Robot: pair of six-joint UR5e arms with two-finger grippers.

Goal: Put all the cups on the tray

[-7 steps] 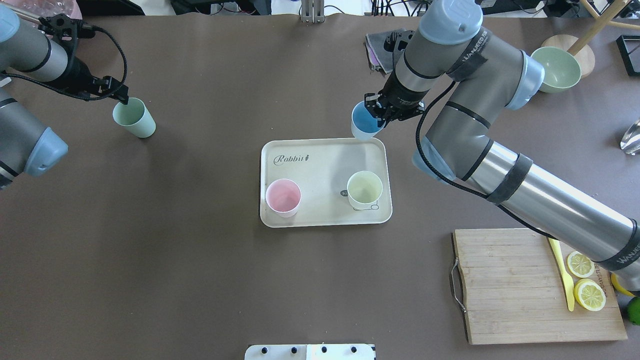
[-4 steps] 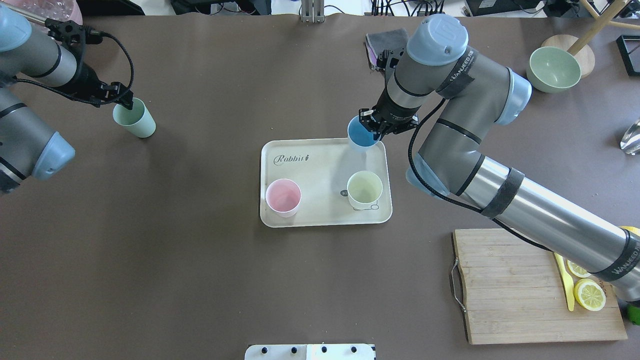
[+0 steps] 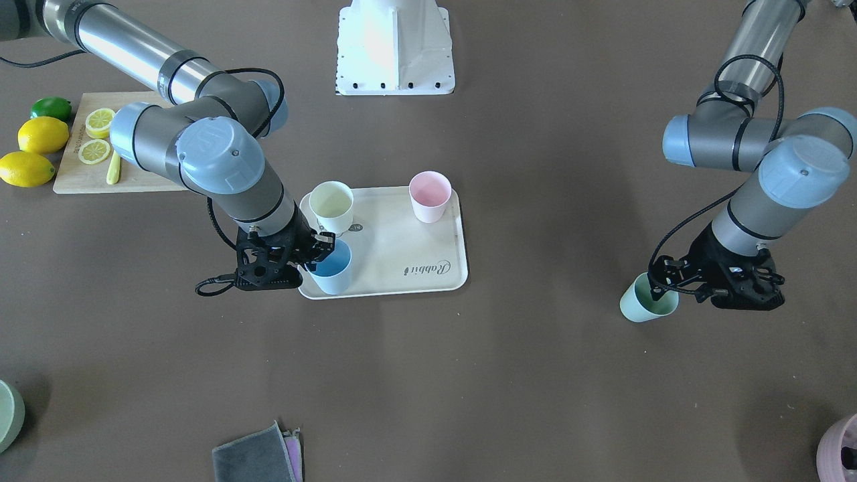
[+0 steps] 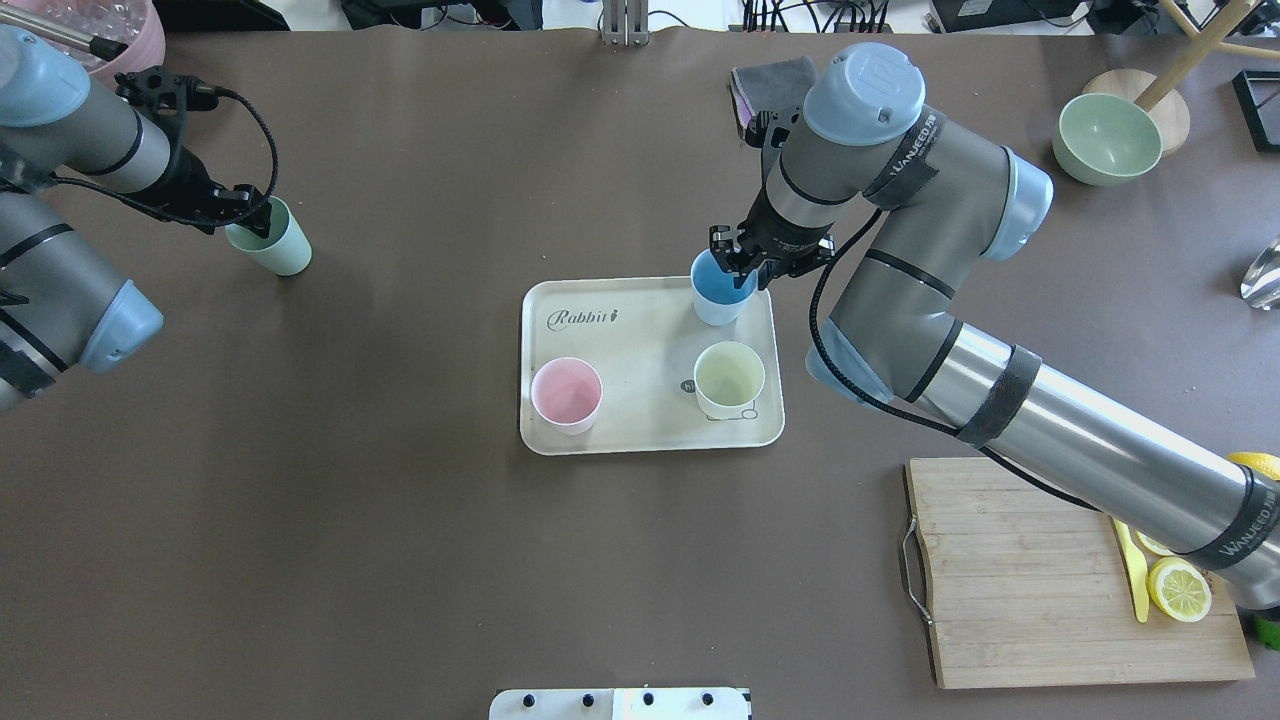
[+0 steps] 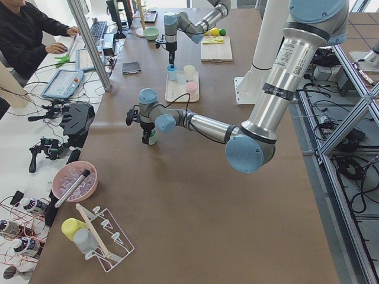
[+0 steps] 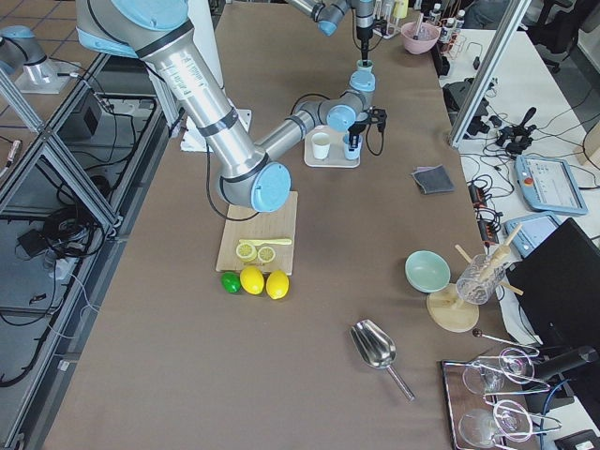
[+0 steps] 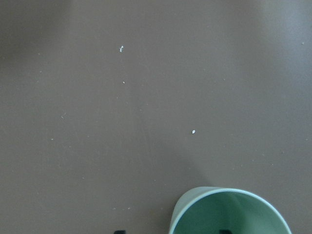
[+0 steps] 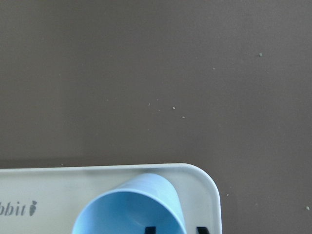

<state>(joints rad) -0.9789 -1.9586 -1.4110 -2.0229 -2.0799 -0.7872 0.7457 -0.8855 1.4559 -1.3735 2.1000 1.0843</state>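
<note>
The cream tray (image 4: 640, 345) lies mid-table; the pink cup (image 4: 566, 393) and the pale yellow cup (image 4: 729, 378) stand on it. My right gripper (image 4: 742, 272) is opening at the rim of the light blue cup (image 4: 718, 292), which is low at the tray's far right corner (image 8: 195, 173); whether the cup touches the tray I cannot tell. The mint green cup (image 4: 272, 240) stands on the table far to the left. My left gripper (image 4: 255, 205) is open, with one finger inside the cup (image 7: 229, 214) and one outside its rim.
A wooden cutting board (image 4: 1020, 570) with lemon slices and a yellow knife lies at the near right. A sage-green bowl (image 4: 1105, 138) is at the far right, a grey cloth (image 4: 765, 80) behind the tray, a pink pot (image 3: 840, 448) beyond the left arm.
My right gripper has carried the blue cup from beyond the tray's far edge to over its far right corner and lowered it. My left gripper has moved onto the green cup's rim.
</note>
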